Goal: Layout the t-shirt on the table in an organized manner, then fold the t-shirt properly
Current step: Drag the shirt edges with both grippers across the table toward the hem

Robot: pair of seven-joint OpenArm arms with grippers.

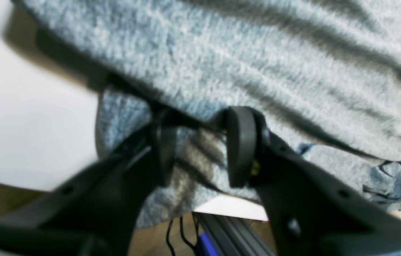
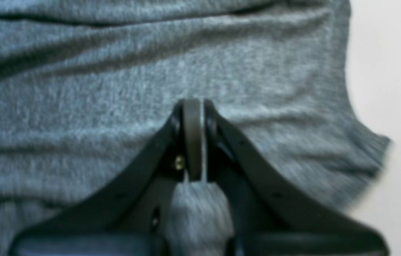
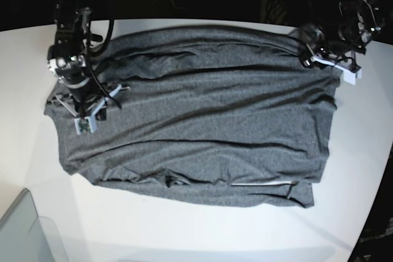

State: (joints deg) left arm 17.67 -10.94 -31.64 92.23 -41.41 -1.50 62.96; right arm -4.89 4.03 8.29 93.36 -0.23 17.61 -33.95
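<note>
Lying spread across the middle of the table [image 3: 368,151], the t-shirt [image 3: 202,115] is a broad heather-grey sheet with long wrinkles running side to side and a pale hem line showing near its lower edge in the base view. Its far edge nearly reaches the table's far rim, and bare white tabletop shows on the other three sides. The right gripper [image 2: 193,142] sits over the shirt's side edge, on the left of the base view; its jaws are pressed tight together, and in the right wrist view a wad of grey knit shows just behind the closed tips, though whether cloth is pinched between them cannot be told. The left gripper [image 1: 204,149] is at the shirt's far corner on the other side, jaws parted a moderate way, with a fold of the fabric lying between the two pads [image 1: 241,145]; the blurred left wrist view does not show either pad pressing on it. A translucent grey bin corner [image 3: 27,231] sits at the table's near corner, well apart from the shirt.
</note>
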